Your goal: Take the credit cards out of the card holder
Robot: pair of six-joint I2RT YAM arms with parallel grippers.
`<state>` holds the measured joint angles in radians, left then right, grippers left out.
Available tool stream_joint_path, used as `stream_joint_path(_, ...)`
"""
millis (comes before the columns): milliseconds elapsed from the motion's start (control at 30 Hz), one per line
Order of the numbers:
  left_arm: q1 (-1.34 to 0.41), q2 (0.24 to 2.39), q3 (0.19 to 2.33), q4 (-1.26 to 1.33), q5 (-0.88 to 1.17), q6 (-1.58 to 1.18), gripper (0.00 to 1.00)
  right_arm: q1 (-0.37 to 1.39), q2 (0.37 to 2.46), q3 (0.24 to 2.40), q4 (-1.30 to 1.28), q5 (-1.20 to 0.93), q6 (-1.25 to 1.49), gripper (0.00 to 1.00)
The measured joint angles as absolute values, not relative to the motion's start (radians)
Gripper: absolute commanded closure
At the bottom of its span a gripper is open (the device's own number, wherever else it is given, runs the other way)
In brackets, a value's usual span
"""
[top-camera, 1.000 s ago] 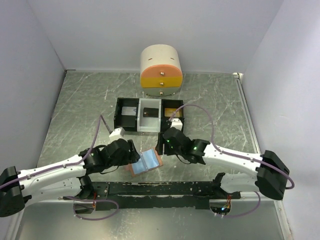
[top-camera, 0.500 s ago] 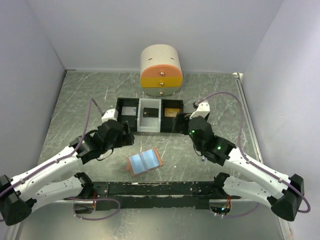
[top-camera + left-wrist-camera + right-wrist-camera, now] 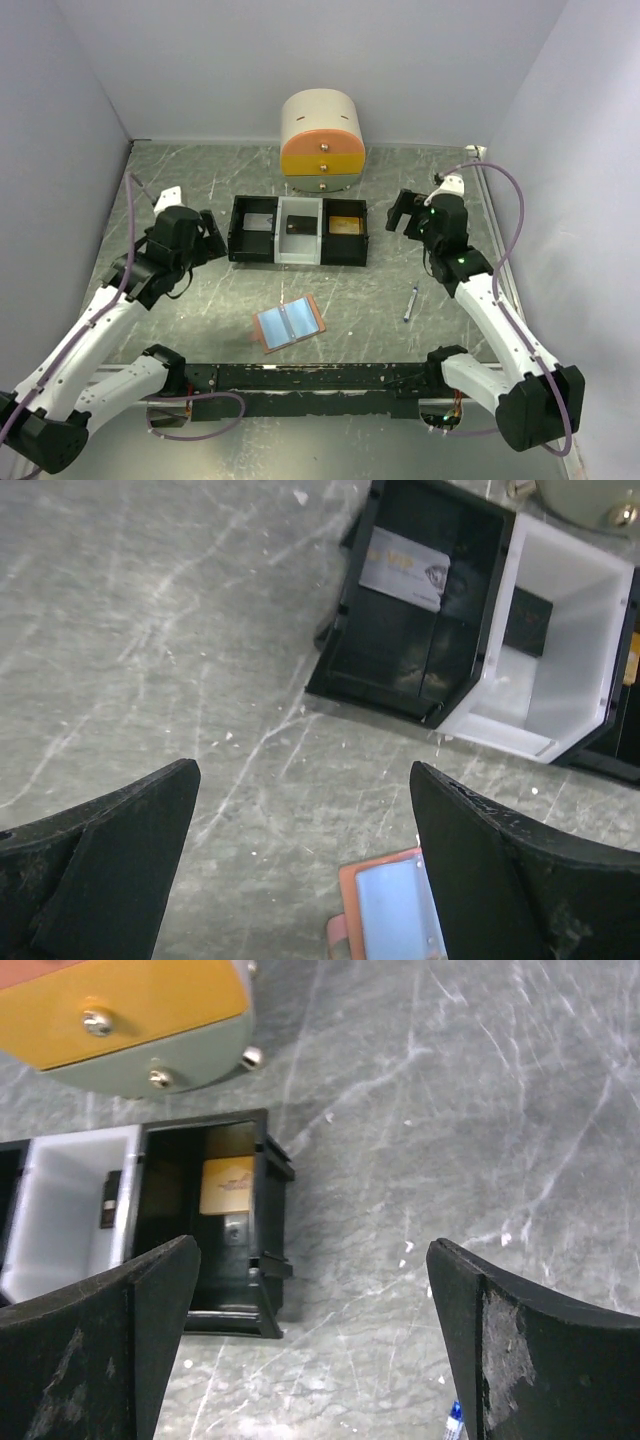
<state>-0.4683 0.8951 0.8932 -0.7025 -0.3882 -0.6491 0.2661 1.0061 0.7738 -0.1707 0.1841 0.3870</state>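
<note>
The card holder [image 3: 288, 323] lies open, blue lining up, near the middle of the near edge of the surface [image 3: 420, 180]; its pockets look empty. The grey card [image 3: 260, 221], black card [image 3: 296, 226] and orange-gold card [image 3: 345, 224] sit one per compartment in the trays [image 3: 236, 240] toward the far edge. The left fingers [image 3: 100, 850] and right fingers [image 3: 90, 1330] are spread wide, holding nothing. Removal looks done; next is probably just parking the arms.

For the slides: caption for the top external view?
Left gripper and right gripper open, empty; card holder lies open; credit cards sit one per compartment in the trays.
</note>
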Motion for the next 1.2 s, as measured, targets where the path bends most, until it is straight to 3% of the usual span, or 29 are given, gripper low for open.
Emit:
stream_joint_path(333,-0.466,0.805,1.065,-0.854,-0.537,-0.65,0.0,0.263,0.894,0.997,-0.19,0.115,0.252,0.0)
stream_joint_path(767,-0.466,0.797,1.192,-0.918,-0.648,-0.595,0.0,0.263,0.98,1.209,-0.263,0.084,0.194,0.0)
stream_joint_path(1200,-0.466,0.784,1.192,-0.916,-0.647,-0.563,0.01,0.264,1.05,1.205,-0.305,0.028,0.197,0.0)
